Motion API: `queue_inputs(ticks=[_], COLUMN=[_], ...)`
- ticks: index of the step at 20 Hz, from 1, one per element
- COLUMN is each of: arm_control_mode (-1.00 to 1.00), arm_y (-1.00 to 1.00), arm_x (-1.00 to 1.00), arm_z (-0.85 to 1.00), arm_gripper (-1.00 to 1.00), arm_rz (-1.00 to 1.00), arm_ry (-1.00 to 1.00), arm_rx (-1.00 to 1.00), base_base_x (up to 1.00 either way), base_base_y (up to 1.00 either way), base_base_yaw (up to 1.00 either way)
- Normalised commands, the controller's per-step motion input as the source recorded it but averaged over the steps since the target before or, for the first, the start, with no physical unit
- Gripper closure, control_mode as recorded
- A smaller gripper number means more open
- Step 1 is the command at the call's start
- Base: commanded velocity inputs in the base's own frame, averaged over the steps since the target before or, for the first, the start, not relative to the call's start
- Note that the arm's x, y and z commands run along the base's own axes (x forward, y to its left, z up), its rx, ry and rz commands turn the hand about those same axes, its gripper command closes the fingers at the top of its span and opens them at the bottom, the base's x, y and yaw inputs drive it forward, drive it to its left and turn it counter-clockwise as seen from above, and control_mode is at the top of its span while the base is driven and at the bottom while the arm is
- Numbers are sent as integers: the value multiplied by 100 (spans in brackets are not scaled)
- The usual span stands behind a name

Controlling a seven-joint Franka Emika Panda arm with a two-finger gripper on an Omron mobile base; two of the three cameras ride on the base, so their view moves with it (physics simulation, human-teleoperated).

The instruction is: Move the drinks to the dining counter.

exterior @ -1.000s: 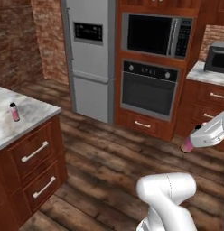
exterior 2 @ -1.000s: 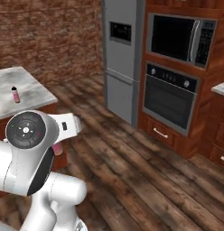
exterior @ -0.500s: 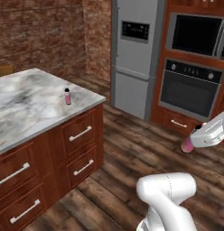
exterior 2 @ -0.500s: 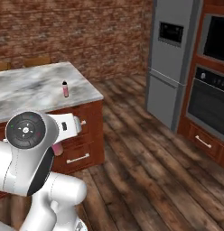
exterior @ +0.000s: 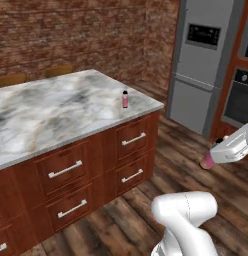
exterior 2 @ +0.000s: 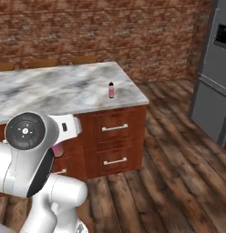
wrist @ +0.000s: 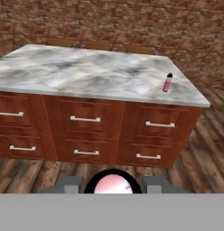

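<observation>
One drink, a small pink bottle with a black cap (exterior: 125, 99) (exterior 2: 111, 89) (wrist: 167, 82), stands upright near the right end of the dining counter (exterior: 51, 112) (exterior 2: 60, 86) (wrist: 82, 72), a marble-topped island with reddish wood drawers. My gripper (exterior: 214, 152) (wrist: 113, 186) is shut on the other drink (exterior: 208, 161) (wrist: 113, 185), held over the wood floor well short of the island. In the right base view a pink sliver of that held bottle (exterior 2: 58, 149) peeks out behind my arm. The hand view looks along the bottle toward the drawer fronts.
A tall grey fridge (exterior: 202, 75) (exterior 2: 214, 73) stands to the right, with a wall oven (exterior: 241, 97) beside it. Wooden stools (exterior: 11, 79) (wrist: 62, 43) line the island's far side against the brick wall. Wood floor (exterior 2: 169, 150) lies open between me and the island.
The whole picture has swung as the base turned and drove: the island now fills the left and middle, fridge and oven slid right. The gripper stays shut on its bottle.
</observation>
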Motion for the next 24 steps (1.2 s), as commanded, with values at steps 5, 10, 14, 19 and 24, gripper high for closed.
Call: queue_inputs(ticks=[5,10,14,19,24], arm_control_mode=[100,100,100,100,100], arm_y=[0,0,0,0,0], arm_x=[0,0,0,0,0], arm_z=[0,0,0,0,0], arm_gripper=[100,100,100,100,100], arm_rz=[0,0,0,0,0], arm_ry=[0,0,0,0,0], arm_rx=[0,0,0,0,0], base_base_x=[31,45,36,1,0], base_base_y=[39,-2,-34,-63,-61], base_base_yaw=[35,17,3,0,0])
